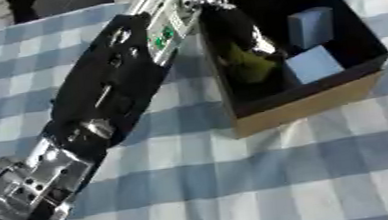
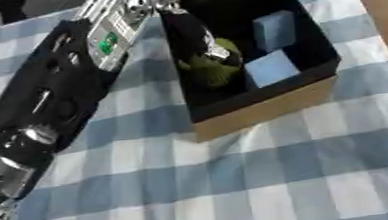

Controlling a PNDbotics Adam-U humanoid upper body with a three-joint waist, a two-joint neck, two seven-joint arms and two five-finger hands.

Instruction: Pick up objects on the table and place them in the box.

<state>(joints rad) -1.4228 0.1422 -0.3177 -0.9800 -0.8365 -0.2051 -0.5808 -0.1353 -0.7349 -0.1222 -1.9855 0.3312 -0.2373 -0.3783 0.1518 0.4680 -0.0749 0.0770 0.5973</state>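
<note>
Now, in the left eye view my left hand [image 1: 242,37] is down inside the cardboard box [image 1: 307,106], its fingers open over a yellow-green object [image 1: 251,64] I can't identify further. Two blue blocks [image 1: 312,27] lie just beyond my fingers, toward the box's right side. I judge this the placing step: the object is already let go in the box, so lift the open hand away.

Over in the right eye view the object [image 2: 216,66] sits beside the nearer block [image 2: 270,68], so I should stay clear of it and lift straight up. My right hand shows nowhere.
</note>
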